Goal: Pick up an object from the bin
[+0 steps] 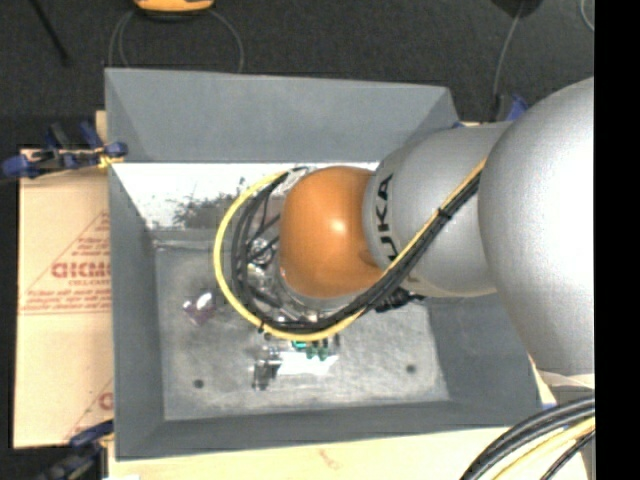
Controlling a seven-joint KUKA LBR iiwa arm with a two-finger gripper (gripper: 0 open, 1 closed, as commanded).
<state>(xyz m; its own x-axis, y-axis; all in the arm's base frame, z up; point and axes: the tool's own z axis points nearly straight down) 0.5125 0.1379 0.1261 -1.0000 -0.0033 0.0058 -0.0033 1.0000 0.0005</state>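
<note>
Pick is judged not yet done: hand (270, 368) is seen low at front-centre of bin (132, 318), its state can't be told, nothing is seen grasped, & small clear-purplish obj (200, 308) lies apart, toward view's left.

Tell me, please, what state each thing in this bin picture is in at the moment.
Gripper: low over the bin floor, near the front middle.
Small clear purplish thing: lying loose on the floor at the left, apart from the gripper, not held.
Arm: reaching in from the right, bent down over the floor.
Bin: upright, with dark specks on its back wall.
</note>
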